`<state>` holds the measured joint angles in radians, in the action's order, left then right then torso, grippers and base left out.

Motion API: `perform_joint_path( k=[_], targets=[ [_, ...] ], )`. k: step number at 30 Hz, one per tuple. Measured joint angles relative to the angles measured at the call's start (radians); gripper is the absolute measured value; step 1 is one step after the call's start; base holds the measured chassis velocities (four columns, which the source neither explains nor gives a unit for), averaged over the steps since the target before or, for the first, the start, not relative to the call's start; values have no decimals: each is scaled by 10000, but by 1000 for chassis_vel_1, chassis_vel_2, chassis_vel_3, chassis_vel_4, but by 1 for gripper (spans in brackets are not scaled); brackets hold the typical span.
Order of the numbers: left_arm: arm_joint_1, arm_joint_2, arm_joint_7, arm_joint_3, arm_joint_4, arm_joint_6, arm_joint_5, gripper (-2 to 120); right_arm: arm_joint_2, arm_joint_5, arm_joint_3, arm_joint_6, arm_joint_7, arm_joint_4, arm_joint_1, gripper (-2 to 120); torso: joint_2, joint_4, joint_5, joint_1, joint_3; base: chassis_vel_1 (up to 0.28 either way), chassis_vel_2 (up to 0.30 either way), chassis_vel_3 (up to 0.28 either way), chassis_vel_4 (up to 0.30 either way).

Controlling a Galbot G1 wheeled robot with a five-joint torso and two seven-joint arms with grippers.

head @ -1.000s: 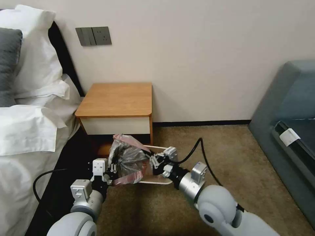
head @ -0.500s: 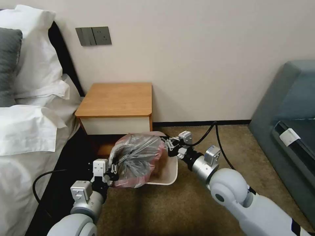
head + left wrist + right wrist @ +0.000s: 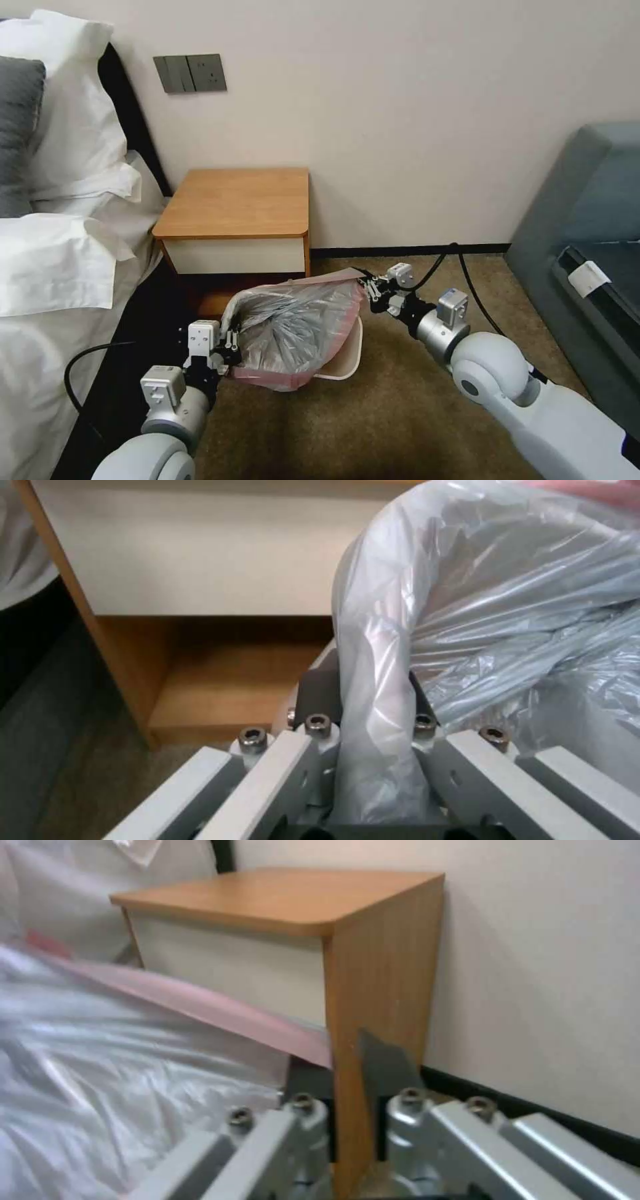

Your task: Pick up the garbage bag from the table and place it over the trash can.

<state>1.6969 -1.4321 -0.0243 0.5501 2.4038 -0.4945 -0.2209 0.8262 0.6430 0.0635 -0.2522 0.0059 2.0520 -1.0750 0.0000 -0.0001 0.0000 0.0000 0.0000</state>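
The garbage bag (image 3: 297, 327), crinkly grey with a pink rim, is stretched wide between my two grippers, low in front of the table (image 3: 237, 200). My left gripper (image 3: 230, 348) is shut on the bag's near-left edge; the left wrist view shows the bunched plastic (image 3: 380, 715) pinched in that gripper (image 3: 373, 730). At the bag's far-right corner my right gripper (image 3: 367, 290) is opening at the pink rim (image 3: 220, 1007), which ends at this gripper (image 3: 343, 1065). Under the bag sits the cream trash can (image 3: 355, 347), mostly covered, with its right rim showing.
A bed with white pillows (image 3: 60, 253) runs along the left, close to my left arm. A grey-blue sofa (image 3: 587, 227) stands at the right. Brown carpet (image 3: 373, 413) lies open in front. The table's side panel (image 3: 380, 990) is close ahead of my right gripper, by the wall.
My right gripper has moved right and toward the wall with the bag's rim, pulling the bag open and wide across the trash can. The left gripper has held still.
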Motion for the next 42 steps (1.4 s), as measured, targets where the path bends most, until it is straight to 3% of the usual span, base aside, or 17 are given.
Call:
perform_joint_path(
  k=[13,24,42],
  targets=[
    [-432,-83,-107,152,45,-258,-818,5,-776,-373,497,-13,-722,361,-706,59,0,1,0,0,0,0,0,0,0],
    [-483,-88,-136,163,-285,-307,-927,5,-682,-775,936,353,-531,709,-1054,96,0,1,0,1,0,0,0,0,0],
    [-567,-103,-125,40,-894,-235,-670,3,-344,-1875,1075,991,-564,284,-580,100,0,0,2,0,0,0,0,0,0]
  ],
)
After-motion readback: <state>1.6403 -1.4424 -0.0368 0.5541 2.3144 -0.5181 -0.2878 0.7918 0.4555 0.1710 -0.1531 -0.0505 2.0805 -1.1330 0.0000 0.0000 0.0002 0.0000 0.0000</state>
